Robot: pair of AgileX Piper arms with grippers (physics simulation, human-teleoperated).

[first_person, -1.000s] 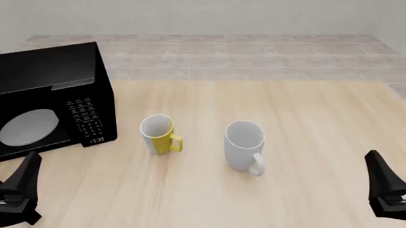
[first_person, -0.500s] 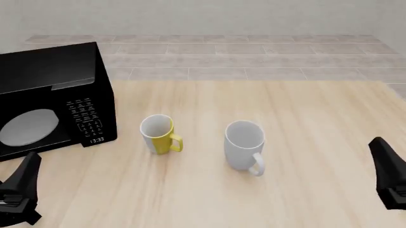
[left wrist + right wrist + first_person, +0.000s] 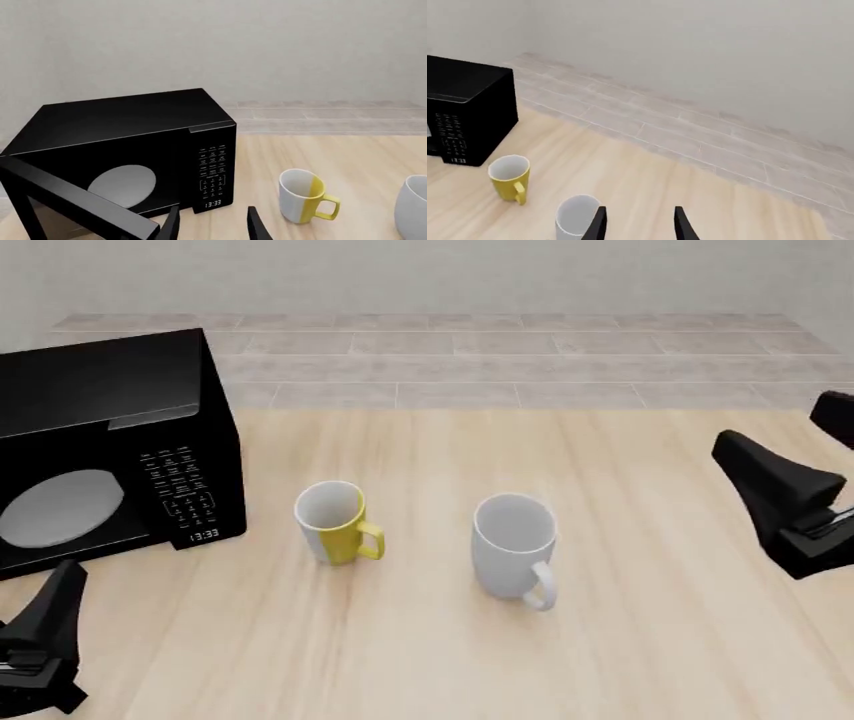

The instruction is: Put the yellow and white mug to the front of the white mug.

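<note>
Small yellow-bodied, white-rimmed mug [image 3: 335, 523] upright on wood counter [image 3: 627, 480], left of taller all-white mug [image 3: 514, 548] | my left claw [image 3: 212, 226] nearer, mug ahead-right | right claw [image 3: 636, 223] likely farther | both claws spread, empty.

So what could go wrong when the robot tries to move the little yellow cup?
1. The yellow and white mug stands close beside the white mug, so a reaching arm might bump the bigger one.
2. The microwave sits on its other side with its door open, which could get in the left end effector's way.
3. The right end effector is open and holds nothing yet; a poor grip could tip the mug.
</note>
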